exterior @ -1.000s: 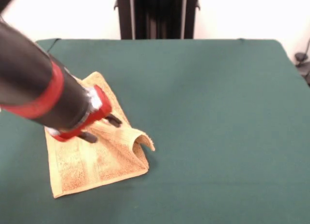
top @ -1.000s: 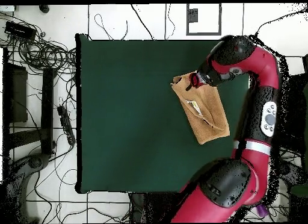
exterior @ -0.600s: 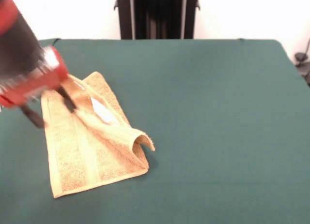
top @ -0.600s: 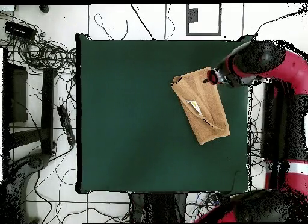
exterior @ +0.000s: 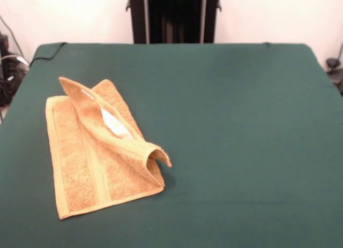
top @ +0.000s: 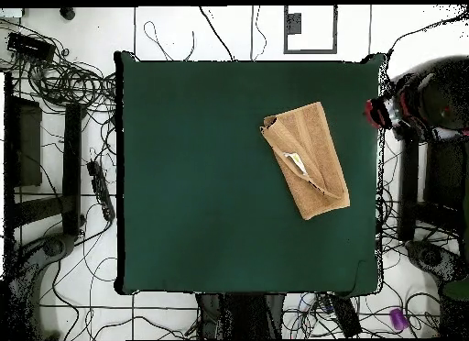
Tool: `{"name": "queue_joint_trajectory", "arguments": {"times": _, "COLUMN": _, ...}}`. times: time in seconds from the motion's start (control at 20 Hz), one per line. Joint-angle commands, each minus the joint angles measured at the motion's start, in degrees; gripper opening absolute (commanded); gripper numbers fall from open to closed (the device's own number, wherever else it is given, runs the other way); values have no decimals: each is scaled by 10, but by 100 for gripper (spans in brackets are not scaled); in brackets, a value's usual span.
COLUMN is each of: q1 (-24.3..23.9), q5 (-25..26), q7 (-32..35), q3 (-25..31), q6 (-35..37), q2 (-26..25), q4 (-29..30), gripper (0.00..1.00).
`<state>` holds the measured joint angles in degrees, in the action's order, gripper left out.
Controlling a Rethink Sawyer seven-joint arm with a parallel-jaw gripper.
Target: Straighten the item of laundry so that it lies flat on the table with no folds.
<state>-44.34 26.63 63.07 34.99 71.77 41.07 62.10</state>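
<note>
Not done yet: the towel (exterior: 102, 151) sits on the left of the desk (exterior: 241, 125) with one long flap folded over it, and my claw (top: 380, 113) is off the desk edge, can't tell if it's spread.

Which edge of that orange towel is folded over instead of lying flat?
On the towel, the front view's right-hand edge: it doubles into a raised ridge ending in a curled lip. The left edge lies flat.
</note>
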Motion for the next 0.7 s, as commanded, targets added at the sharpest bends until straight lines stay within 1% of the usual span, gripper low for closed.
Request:
{"name": "queue_joint_trajectory", "arguments": {"times": 0.05, "q1": -3, "q5": -25, "q7": 111, "q3": -39, "q6": -147, "q2": 69, "q4": 216, "gripper": 100}}
{"name": "queue_joint_trajectory", "arguments": {"times": 0.1, "q1": -9, "q5": -33, "q7": 125, "q3": -45, "q6": -171, "q2": 72, "q4": 241, "gripper": 100}}
{"name": "queue_joint_trajectory", "arguments": {"times": 0.3, "q1": -3, "q5": -57, "q7": 153, "q3": -69, "q6": -207, "q2": 69, "q4": 273, "gripper": 100}}
{"name": "queue_joint_trajectory", "arguments": {"times": 0.7, "q1": 34, "q5": -101, "q7": 174, "q3": -108, "q6": -207, "q2": 40, "q4": 271, "gripper": 100}}
